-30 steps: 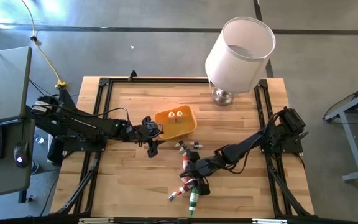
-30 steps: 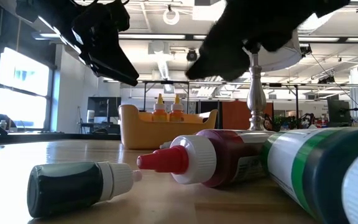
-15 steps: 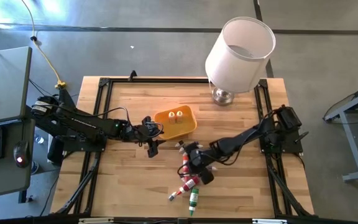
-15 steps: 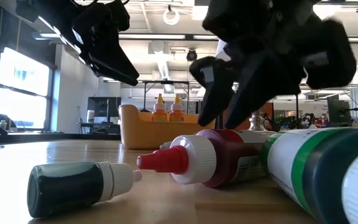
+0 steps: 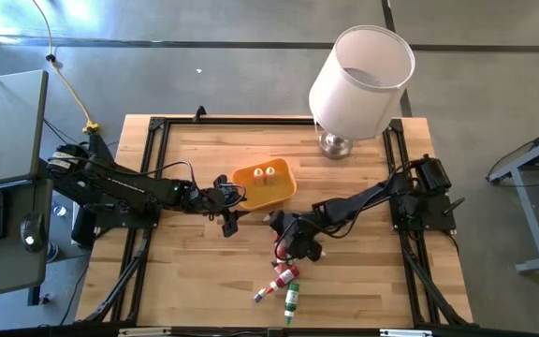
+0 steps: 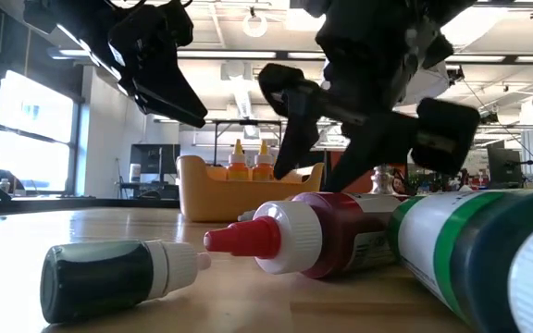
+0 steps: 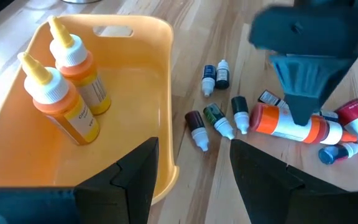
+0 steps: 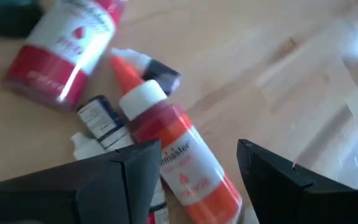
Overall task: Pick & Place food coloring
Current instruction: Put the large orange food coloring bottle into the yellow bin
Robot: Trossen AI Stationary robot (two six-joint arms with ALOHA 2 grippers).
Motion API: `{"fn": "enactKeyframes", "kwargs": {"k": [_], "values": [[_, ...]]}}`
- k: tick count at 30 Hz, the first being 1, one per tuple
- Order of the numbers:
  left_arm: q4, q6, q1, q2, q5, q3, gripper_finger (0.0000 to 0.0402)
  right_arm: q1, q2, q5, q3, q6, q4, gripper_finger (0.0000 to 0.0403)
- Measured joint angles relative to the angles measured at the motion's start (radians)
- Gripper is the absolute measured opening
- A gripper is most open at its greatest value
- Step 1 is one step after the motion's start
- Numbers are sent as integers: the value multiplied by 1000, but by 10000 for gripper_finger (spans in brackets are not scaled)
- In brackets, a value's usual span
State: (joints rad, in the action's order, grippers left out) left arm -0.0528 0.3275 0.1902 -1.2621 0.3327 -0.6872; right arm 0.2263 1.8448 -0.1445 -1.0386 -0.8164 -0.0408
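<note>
High view: the food coloring [image 5: 286, 277] lies scattered on the surface [image 5: 195, 281] just in front of the orange tray [image 5: 271, 192], with open wood on both sides. The right gripper [image 5: 295, 245] hangs over the pile, open and empty. The left gripper [image 5: 228, 223], open and empty, sits beside the tray.

Left wrist view: two orange bottles [image 7: 67, 93] stand in the tray.

Right wrist view: an orange-capped bottle [image 8: 179, 149] lies between the open fingers.
</note>
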Motion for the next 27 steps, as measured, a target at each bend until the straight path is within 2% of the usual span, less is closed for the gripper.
{"fn": "enactKeyframes", "kwargs": {"k": [4, 12, 19, 22, 27], "values": [[-1, 0, 0, 0, 0, 0, 197, -6, 39, -47, 0, -78, 4, 206], [-1, 3, 0, 0, 2, 0, 197, -18, 94, -19, -3, -175, 22, 206], [-2, 22, 0, 0, 2, 0, 197, -53, 94, -92, -2, -77, 26, 201], [-2, 22, 0, 0, 2, 0, 197, -53, 94, -84, -1, -54, 32, 193], [-2, 22, 0, 0, 2, 0, 197, -55, 99, -80, -35, 93, 23, 181]]}}
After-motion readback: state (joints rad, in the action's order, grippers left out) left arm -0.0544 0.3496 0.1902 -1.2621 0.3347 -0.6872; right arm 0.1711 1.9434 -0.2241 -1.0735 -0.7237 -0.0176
